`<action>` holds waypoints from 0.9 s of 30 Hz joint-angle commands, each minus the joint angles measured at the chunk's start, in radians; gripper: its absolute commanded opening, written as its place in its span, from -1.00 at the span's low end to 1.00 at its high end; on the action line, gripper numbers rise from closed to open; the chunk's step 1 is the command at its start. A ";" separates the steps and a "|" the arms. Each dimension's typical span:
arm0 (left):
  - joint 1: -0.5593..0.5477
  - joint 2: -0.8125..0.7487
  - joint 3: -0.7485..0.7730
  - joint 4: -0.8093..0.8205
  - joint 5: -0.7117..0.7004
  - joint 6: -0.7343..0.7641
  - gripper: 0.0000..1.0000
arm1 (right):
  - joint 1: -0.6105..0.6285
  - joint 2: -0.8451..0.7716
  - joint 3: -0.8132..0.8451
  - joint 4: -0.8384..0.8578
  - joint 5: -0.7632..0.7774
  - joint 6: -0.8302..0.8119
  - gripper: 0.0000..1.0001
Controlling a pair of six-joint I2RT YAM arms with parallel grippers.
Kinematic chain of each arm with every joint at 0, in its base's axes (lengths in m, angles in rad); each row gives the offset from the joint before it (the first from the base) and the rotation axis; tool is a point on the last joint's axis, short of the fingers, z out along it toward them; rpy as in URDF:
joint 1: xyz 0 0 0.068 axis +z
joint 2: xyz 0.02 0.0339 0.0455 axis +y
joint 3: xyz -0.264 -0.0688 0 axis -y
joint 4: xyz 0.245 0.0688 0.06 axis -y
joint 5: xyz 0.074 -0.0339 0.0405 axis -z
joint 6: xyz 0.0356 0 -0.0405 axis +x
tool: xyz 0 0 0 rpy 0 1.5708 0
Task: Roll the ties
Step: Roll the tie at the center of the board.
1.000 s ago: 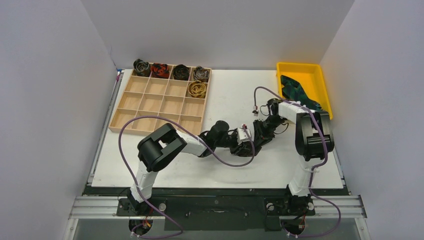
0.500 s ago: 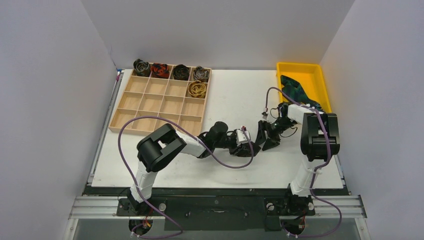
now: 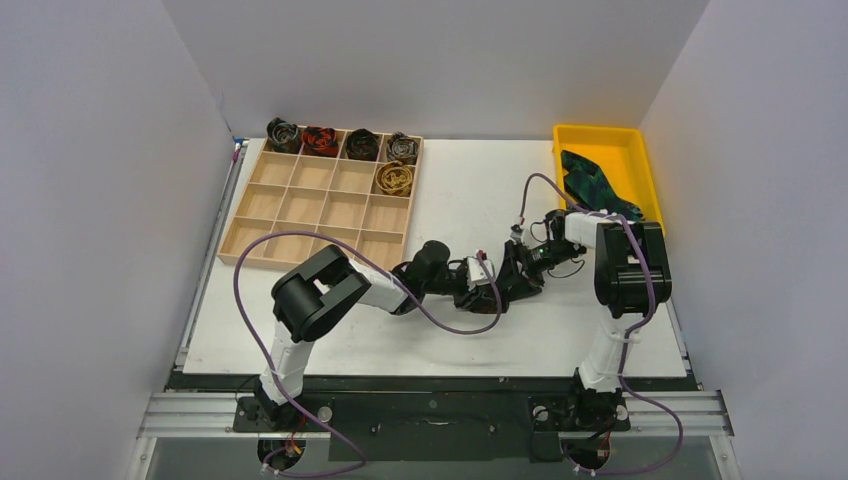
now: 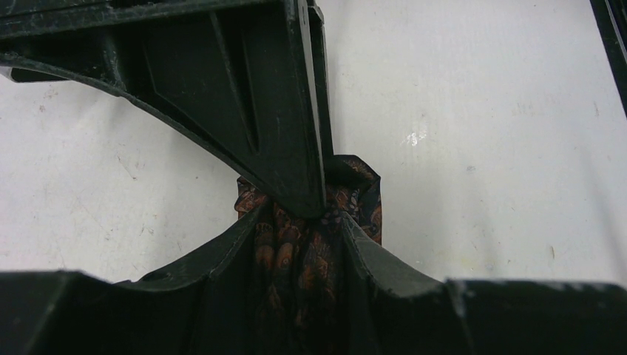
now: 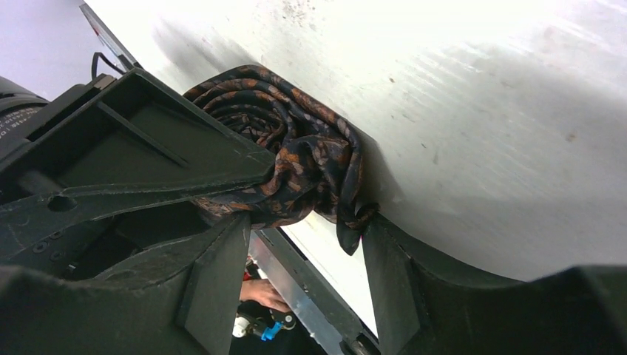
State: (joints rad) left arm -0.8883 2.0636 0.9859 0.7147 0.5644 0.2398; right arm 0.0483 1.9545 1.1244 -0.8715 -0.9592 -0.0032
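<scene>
A dark brown-black patterned tie [image 5: 296,148] is wound into a tight coil just above the white table. My left gripper [image 4: 299,218] is shut on this coil [image 4: 296,259], which fills the gap between its fingers. My right gripper [image 5: 307,222] is open and faces the left one, its fingertips on either side of the coil's near edge. The right-hand fingertip [image 5: 381,251] touches the coil's loose tail. In the top view both grippers, left [image 3: 503,283] and right [image 3: 528,265], meet at mid-table, and they hide the coil there.
A wooden compartment tray [image 3: 300,205] at the back left holds several rolled ties [image 3: 361,144] along its far row and a gold one [image 3: 394,178]. A yellow bin [image 3: 640,160] at the back right holds a green-blue tie [image 3: 590,180]. Purple cables loop over both arms.
My right gripper opened, drew back to the right, then returned to the coil with its jaws wide. My left gripper kept its grip and shifted slightly to the left.
</scene>
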 commanded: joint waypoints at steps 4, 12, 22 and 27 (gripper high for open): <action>0.003 0.048 -0.045 -0.115 0.006 0.003 -0.42 | 0.047 -0.042 -0.004 0.031 -0.091 -0.041 0.09; 0.005 0.051 -0.041 -0.113 0.019 0.006 -0.38 | 0.079 -0.043 0.020 0.028 -0.095 -0.035 0.13; 0.013 0.059 -0.046 -0.092 0.036 -0.006 -0.35 | 0.093 0.005 0.035 0.010 -0.077 -0.062 -0.80; 0.019 0.056 -0.041 -0.093 0.046 -0.001 -0.23 | 0.096 0.023 0.047 -0.016 -0.055 -0.087 -1.00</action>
State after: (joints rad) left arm -0.8684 2.0655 0.9703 0.7269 0.6109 0.2386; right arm 0.1074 1.9583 1.1511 -0.8871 -1.0069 -0.0502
